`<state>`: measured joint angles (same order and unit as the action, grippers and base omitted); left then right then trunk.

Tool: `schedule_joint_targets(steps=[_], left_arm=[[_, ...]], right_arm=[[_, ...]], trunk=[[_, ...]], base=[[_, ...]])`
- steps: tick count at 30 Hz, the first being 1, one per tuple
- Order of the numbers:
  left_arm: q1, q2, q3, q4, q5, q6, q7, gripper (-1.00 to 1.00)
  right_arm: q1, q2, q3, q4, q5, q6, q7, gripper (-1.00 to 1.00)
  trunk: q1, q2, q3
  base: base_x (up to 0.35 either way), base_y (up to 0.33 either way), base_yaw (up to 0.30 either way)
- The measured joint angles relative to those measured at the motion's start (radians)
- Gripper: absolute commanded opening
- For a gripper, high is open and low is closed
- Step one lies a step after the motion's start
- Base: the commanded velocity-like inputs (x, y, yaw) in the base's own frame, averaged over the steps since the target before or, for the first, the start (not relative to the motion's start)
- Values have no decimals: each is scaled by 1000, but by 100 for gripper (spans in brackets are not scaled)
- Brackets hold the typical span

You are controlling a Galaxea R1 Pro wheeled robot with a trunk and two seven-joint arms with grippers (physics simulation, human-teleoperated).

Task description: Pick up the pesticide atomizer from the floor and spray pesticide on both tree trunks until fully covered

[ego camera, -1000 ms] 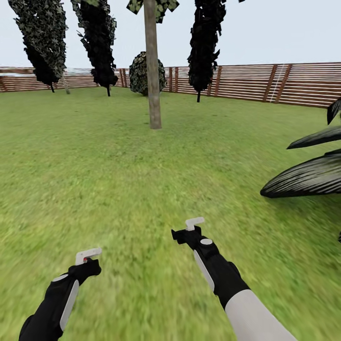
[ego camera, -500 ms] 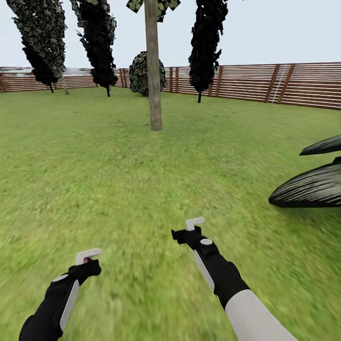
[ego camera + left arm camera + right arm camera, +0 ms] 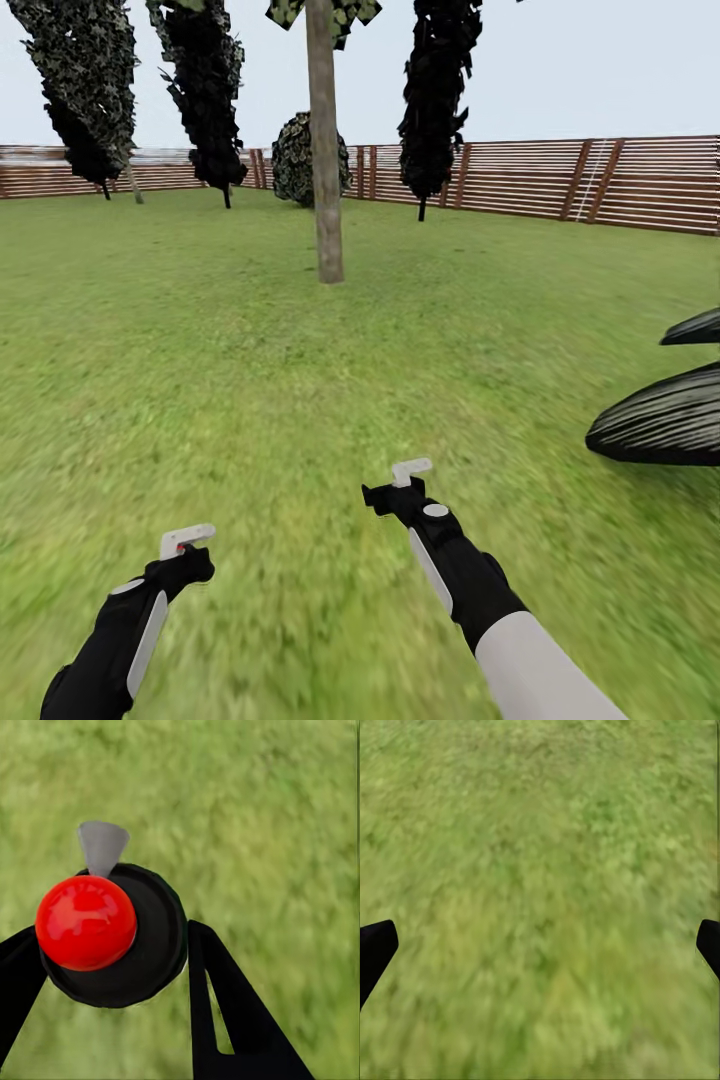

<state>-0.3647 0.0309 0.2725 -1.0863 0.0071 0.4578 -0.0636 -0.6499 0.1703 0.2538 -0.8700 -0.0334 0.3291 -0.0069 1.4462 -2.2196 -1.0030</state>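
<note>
Head view: the trunk is standing well ahead of both grippers across open lawn, fence behind, dark fronds at right.

Left wrist view: the left gripper is clamping the atomizer over grass.

Right wrist view: the right gripper is hanging spread wide apart over bare grass.

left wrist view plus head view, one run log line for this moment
left gripper: shut on pesticide atomizer | right gripper: open over lawn | tree trunk: ahead
</note>
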Motion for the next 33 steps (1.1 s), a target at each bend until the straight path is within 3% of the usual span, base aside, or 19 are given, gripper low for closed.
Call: schedule_joint_targets(steps=[7, 33], left_arm=[[0, 0, 0, 0, 0, 0, 0, -100], [-4, -1, 0, 0, 0, 2, -4, -100]], right_arm=[[0, 0, 0, 0, 0, 0, 0, 100], [0, -1, 0, 11, 1, 0, 1, 100]], trunk=[[0, 0, 4], [0, 0, 4]], base=[[336, 121, -120], [336, 133, -2]])
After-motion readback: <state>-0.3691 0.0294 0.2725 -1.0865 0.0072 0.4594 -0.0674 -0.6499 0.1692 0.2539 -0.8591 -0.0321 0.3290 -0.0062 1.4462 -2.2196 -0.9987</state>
